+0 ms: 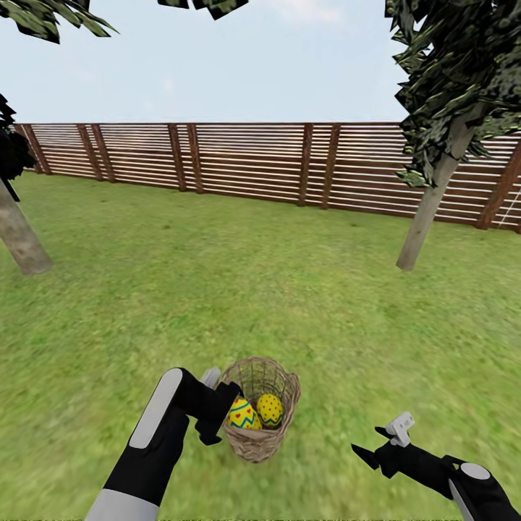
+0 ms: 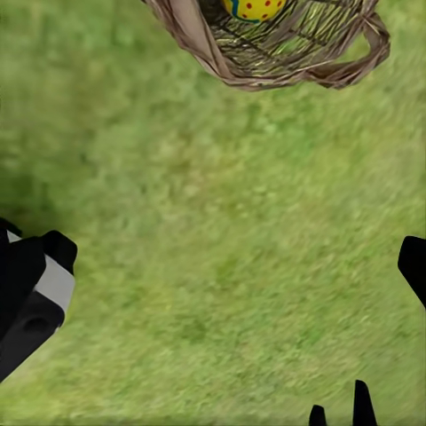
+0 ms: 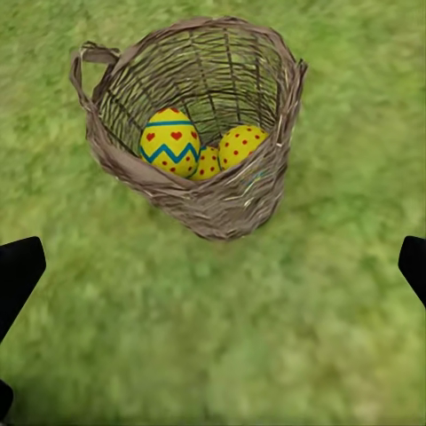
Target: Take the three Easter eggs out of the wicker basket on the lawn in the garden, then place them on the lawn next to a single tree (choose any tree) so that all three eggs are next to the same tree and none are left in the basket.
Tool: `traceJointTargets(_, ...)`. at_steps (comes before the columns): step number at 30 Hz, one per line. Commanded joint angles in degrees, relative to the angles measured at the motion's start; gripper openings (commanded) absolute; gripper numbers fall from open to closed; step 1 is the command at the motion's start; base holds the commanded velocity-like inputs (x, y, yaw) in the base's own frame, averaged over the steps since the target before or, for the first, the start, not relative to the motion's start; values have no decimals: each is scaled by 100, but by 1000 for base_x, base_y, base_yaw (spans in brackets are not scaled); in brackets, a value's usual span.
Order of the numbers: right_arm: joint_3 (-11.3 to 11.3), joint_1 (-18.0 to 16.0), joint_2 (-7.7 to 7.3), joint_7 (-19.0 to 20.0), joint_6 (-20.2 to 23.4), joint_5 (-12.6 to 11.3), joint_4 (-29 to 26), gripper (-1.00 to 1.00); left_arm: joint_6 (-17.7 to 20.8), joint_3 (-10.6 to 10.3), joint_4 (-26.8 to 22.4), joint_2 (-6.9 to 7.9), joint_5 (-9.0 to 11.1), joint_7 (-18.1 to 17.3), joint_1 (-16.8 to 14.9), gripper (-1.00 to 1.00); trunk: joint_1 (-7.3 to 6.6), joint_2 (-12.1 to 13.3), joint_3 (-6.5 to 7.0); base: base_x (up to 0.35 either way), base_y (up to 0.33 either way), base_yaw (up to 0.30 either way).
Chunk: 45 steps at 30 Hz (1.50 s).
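Observation:
The brown wicker basket (image 1: pixel 255 443) stands on the lawn (image 1: pixel 217 289) just in front of me. Two yellow Easter eggs (image 1: pixel 244 414) (image 1: pixel 270 409) show inside it. The right wrist view looks into the basket (image 3: pixel 222 209) and shows all three eggs (image 3: pixel 170 140) (image 3: pixel 240 145) (image 3: pixel 208 162) at its bottom. My left gripper (image 1: pixel 215 407) is right beside the basket's left wall, open and empty; its wrist view shows it (image 2: pixel 235 257) over grass with the basket rim (image 2: pixel 266 75) ahead. My right gripper (image 1: pixel 380 443) hangs open to the basket's right, clear of it (image 3: pixel 216 266).
One tree with a bare grey-brown trunk (image 1: pixel 428 213) rises at the far right of the lawn, another trunk (image 1: pixel 20 239) at the far left. A slatted wooden fence (image 1: pixel 289 163) closes the back. Open grass lies between the basket and both trees.

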Motion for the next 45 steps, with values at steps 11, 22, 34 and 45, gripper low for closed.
traceJointTargets(11, -10, -3, 11, 25, 32, 34, -8, 100, 32, 4, 296, -1, -6, 33, -4, 100, 0, -4, -95, 68, -81, 0)
traceJointTargets(22, -10, -3, 11, 25, 32, 37, -9, 100, -116, -8, 408, -1, -55, 38, -4, 100, 0, -4, -185, 103, -134, 0)
traceJointTargets(34, -2, -3, 12, -87, 31, 45, 0, 100, -191, 68, 396, -1, -62, 48, -4, 100, 0, -4, -284, 161, -72, 0)
traceJointTargets(45, -1, -3, 17, -89, 32, 53, 8, 100, -382, 179, 707, -1, -45, 30, -3, 100, 0, -4, -376, 81, 0, 0)
